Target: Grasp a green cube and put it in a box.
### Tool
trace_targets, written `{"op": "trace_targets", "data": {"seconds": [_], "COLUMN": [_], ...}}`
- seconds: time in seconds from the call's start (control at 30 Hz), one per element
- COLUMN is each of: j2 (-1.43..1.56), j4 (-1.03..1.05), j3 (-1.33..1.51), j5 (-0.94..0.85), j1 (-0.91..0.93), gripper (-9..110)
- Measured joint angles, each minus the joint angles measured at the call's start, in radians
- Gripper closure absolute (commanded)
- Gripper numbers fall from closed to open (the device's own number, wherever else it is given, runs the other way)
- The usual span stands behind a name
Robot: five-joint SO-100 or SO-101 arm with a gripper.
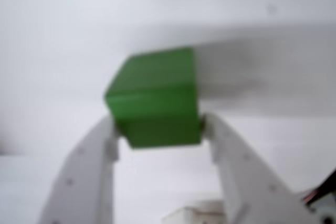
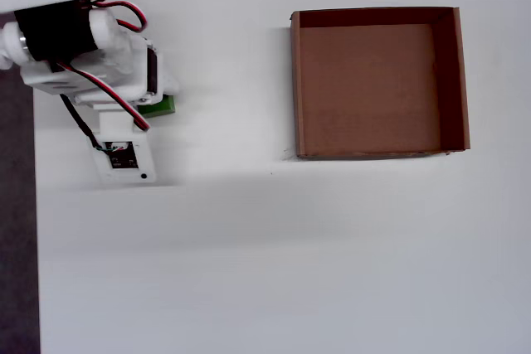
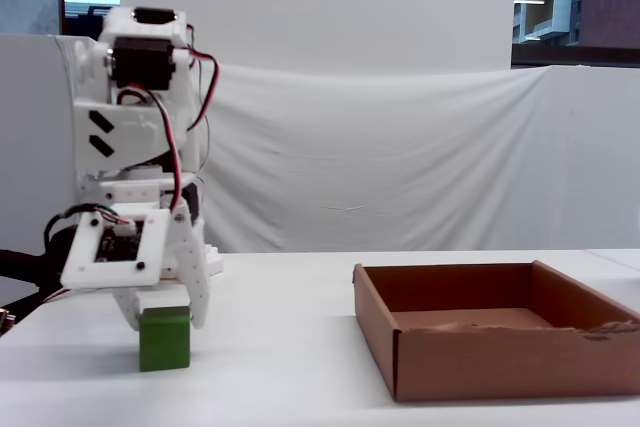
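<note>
The green cube point(image 1: 155, 98) fills the middle of the wrist view, with both white fingertips of my gripper point(image 1: 159, 127) pressed against its lower sides. In the fixed view the green cube point(image 3: 164, 339) stands on the white table at the left, and the gripper point(image 3: 165, 309) comes down over its top. From overhead, only a sliver of the green cube point(image 2: 159, 106) shows under the arm. The box point(image 2: 448, 80), a brown cardboard tray with nothing in it, lies far to the right of the cube. Its near wall point(image 3: 500, 362) faces the fixed camera.
The arm's body point(image 2: 83, 47) with red and black wires occupies the overhead view's upper left. The table's left edge point(image 2: 35, 230) borders a dark floor. A white cloth backdrop point(image 3: 400, 167) hangs behind the table.
</note>
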Motion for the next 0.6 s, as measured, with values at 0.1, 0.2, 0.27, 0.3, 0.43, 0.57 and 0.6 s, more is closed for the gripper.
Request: {"op": "trace_targets", "data": {"seconds": [0.1,0.2,0.27,0.3,0.43,0.57,0.6], "j2": [0.000,0.000,0.000,0.000,0.000,0.000,0.000], "j4": [-0.008,-0.011,-0.011,-0.011,-0.015,-0.020,-0.020], "j3": [0.009,0.014,0.014,0.014,0.014,0.014,0.014], "j5": [0.000,0.000,0.000,0.000,0.000,0.000,0.000], "j1": [0.000,0.000,0.000,0.000,0.000,0.000,0.000], "gripper": [84,86,86,87,87,88,88]}}
